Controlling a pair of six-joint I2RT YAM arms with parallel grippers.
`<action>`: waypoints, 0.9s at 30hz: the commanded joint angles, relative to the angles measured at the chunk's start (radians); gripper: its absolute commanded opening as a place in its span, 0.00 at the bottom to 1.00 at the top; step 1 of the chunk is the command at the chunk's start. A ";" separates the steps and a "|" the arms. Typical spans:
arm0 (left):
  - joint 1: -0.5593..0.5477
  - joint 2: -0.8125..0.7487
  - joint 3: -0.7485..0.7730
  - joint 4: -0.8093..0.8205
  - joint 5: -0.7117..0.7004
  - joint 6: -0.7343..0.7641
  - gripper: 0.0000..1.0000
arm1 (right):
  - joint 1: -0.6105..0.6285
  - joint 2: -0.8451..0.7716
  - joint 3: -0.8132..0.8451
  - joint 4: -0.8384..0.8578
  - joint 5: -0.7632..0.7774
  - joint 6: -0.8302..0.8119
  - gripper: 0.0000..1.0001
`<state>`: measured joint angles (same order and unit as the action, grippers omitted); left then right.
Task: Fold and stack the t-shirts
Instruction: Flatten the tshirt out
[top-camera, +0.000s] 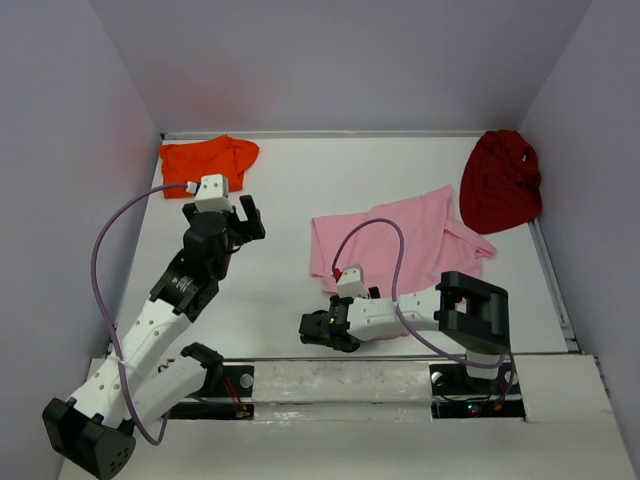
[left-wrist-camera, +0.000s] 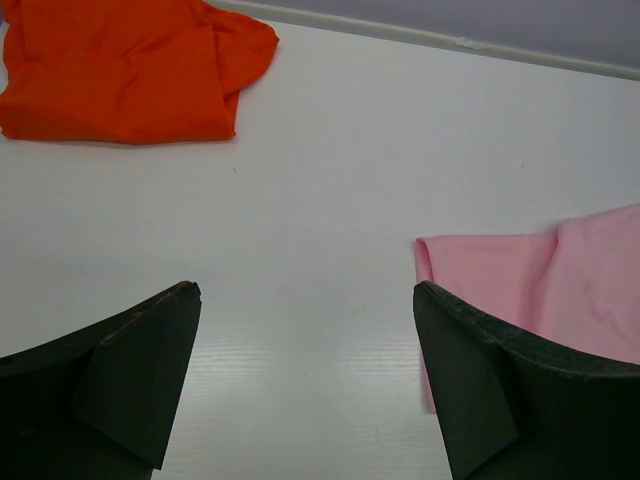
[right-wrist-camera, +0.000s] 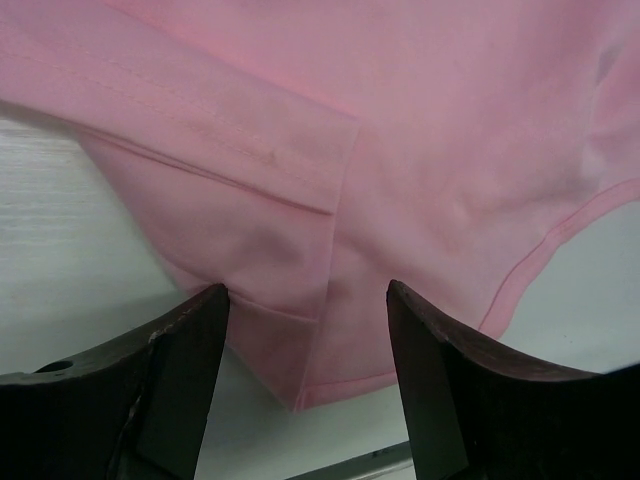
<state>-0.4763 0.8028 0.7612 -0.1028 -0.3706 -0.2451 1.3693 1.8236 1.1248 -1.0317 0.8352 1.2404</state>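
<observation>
Seen from my remote station, the white tabletop (top-camera: 280, 290) sits boxed in by pale grey walls (top-camera: 350, 60), with three shirts lying on it. The bright orange cloth t-shirt (top-camera: 208, 163) lies in a flattened bundle in the far left corner. The dark red cloth t-shirt (top-camera: 500, 180) is heaped in a crumpled mound at the far right, against the side wall. The light pink cloth t-shirt (top-camera: 400, 240) is spread near the middle, right of centre, its near edge partly covered by the right arm's white link and crossed by a looping purple cable (top-camera: 390, 250). The right gripper (top-camera: 308, 330) is low at the pink shirt's near left corner. Its wrist camera shows the dark fingers (right-wrist-camera: 170, 380) spread apart, with a hemmed, folded-over flap of pink fabric (right-wrist-camera: 400, 130) lying flat between and beyond them, pinched by neither. A strip of bare table (right-wrist-camera: 50, 260) shows to the left. The left gripper (top-camera: 247, 218) hangs over open table between the orange and pink shirts, jaws spread wide and holding nothing. In its own view the two black fingers (left-wrist-camera: 140, 370) frame white surface (left-wrist-camera: 330, 160), with the orange shirt (left-wrist-camera: 120, 70) ahead to the left and a corner of the pink shirt (left-wrist-camera: 560, 280) just behind the right-hand finger. A pale rail (top-camera: 350, 134) runs along the table's far edge.
</observation>
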 joint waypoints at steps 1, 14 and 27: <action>-0.007 -0.019 -0.008 0.023 -0.022 0.003 0.97 | -0.001 0.049 0.061 -0.149 0.080 0.137 0.70; -0.013 -0.020 -0.008 0.025 -0.024 0.004 0.97 | -0.010 -0.009 0.135 -0.254 0.168 0.143 0.68; -0.019 -0.024 -0.010 0.025 -0.025 0.006 0.97 | -0.088 0.040 0.093 -0.100 0.130 -0.022 0.68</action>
<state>-0.4866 0.7994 0.7609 -0.1028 -0.3748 -0.2447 1.2961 1.8534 1.2186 -1.1622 0.9276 1.2343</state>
